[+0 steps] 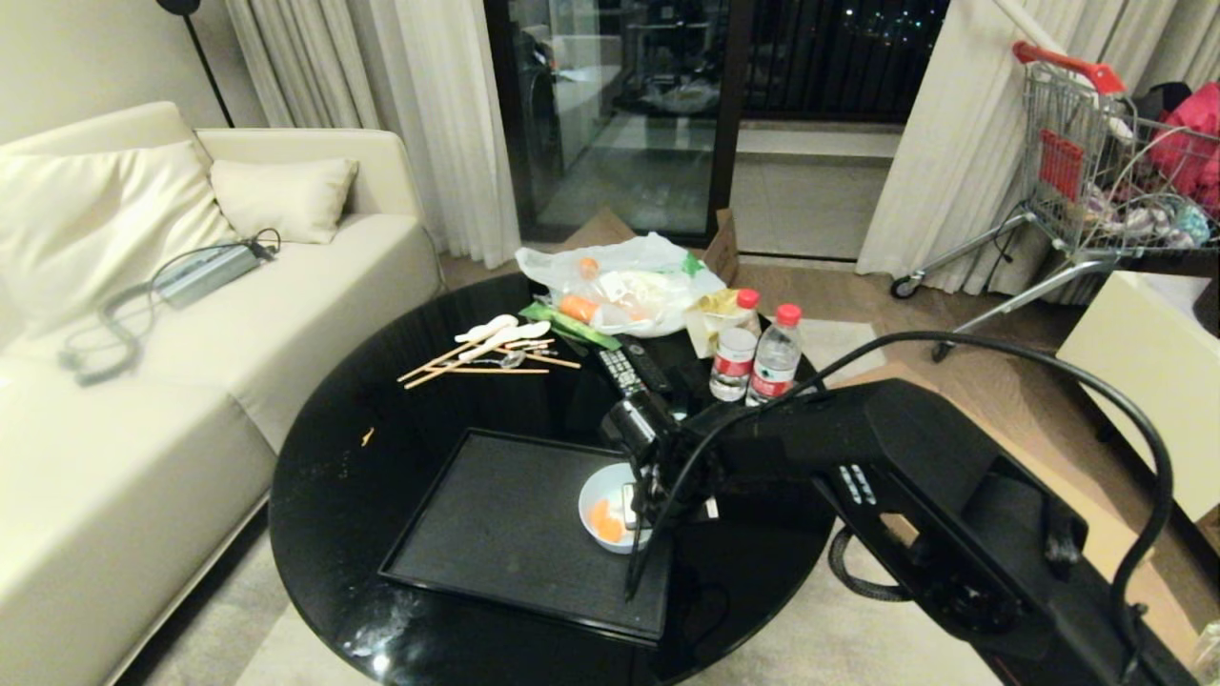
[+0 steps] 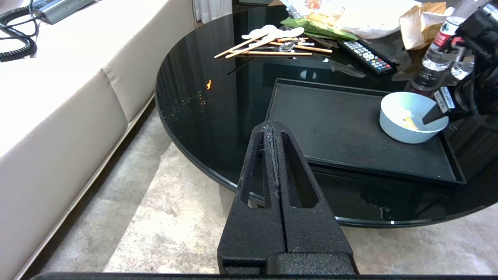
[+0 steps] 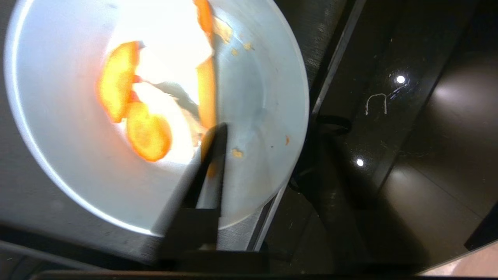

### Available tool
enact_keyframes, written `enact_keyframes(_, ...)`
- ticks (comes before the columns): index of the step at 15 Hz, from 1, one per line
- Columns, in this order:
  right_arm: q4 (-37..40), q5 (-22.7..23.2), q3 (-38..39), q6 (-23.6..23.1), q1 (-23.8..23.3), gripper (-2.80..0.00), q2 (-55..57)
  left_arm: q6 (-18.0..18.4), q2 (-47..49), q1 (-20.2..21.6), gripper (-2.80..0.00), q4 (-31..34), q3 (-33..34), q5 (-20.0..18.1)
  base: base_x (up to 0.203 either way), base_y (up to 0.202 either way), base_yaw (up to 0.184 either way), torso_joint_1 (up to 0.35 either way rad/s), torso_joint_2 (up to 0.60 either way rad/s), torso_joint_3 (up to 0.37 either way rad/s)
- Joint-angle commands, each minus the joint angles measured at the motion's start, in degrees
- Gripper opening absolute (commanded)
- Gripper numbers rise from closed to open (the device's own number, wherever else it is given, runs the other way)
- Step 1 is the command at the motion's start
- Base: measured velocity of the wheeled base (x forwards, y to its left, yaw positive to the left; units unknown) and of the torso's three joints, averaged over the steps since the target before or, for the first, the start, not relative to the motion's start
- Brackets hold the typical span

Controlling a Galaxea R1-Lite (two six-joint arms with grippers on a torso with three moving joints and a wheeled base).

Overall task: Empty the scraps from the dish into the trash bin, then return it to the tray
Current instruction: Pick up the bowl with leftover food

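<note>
While the dish w/ scraps sat at the tray's right edge, right gripper straddled its rim, fingers part-open, grip unconfirmed; left gripper pressed together, empty; next: clamp, lift level.

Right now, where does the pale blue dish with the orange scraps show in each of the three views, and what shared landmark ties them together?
Head view: the dish sits at the tray's right edge, under the right gripper.
Left wrist view: the dish is at right, on the tray's far right corner.
Right wrist view: the dish fills the left side, one finger inside its wall.
Shared landmark: the black tray's raised rim.
</note>
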Motion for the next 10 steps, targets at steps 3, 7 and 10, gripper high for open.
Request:
enact_keyframes(3, -0.7, -0.1, -0.4, 0.0, 0.0, -2.8, 1.4, 0.0, 0.0, 0.0, -2.8, 0.0, 0.0, 0.0, 0.0, 0.0, 0.0, 0.0, 0.0, 0.0)
enact_keyframes(7, -0.7, -0.1, -0.4, 0.0, 0.0, -2.8, 1.3, 0.0, 0.0, 0.0, -2.8, 0.0, 0.0, 0.0, 0.0, 0.0, 0.0, 0.0, 0.0, 0.0)
enact_keyframes(10, -0.1, -0.1, -0.3, 0.0, 0.0, -2.8, -0.3, 0.0, 0.0, 0.0, -2.8, 0.0, 0.0, 0.0, 0.0, 0.0, 0.0, 0.0, 0.0, 0.0)
